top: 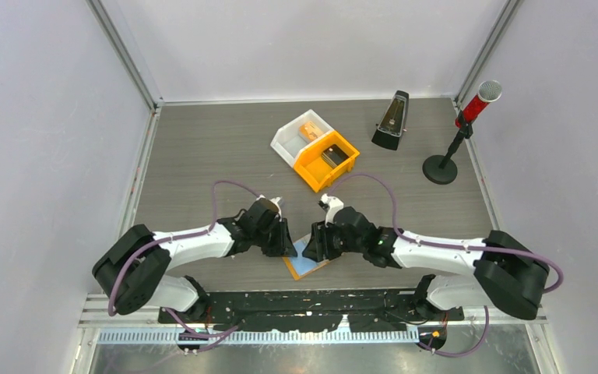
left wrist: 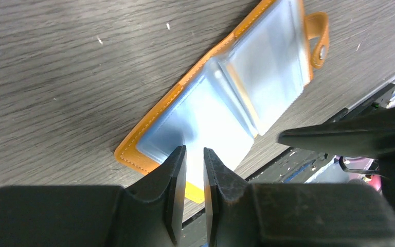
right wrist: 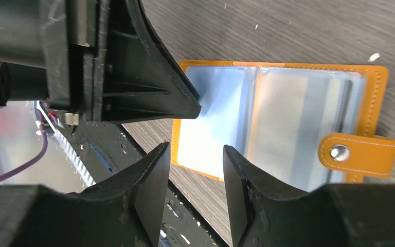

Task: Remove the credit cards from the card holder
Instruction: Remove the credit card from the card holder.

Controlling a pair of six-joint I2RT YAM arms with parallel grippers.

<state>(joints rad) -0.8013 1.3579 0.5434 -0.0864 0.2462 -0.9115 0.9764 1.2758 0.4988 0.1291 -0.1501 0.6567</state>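
Left wrist view: orange card holder [left wrist: 216,113] splayed flat, pale blue sleeves [left wrist: 267,67] up; right end effector [right wrist: 196,149] spread apart, left end effector [left wrist: 194,152] grip unclear.

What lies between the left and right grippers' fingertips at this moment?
The open card holder: the right wrist view shows its pale blue sleeve between the left gripper and the right gripper.

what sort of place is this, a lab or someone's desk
Most likely a robot lab test cell, not a desk: walls on metal framing box in the table, the left arm and right arm are bolted at its near edge, and a metronome and a stand microphone sit back right.
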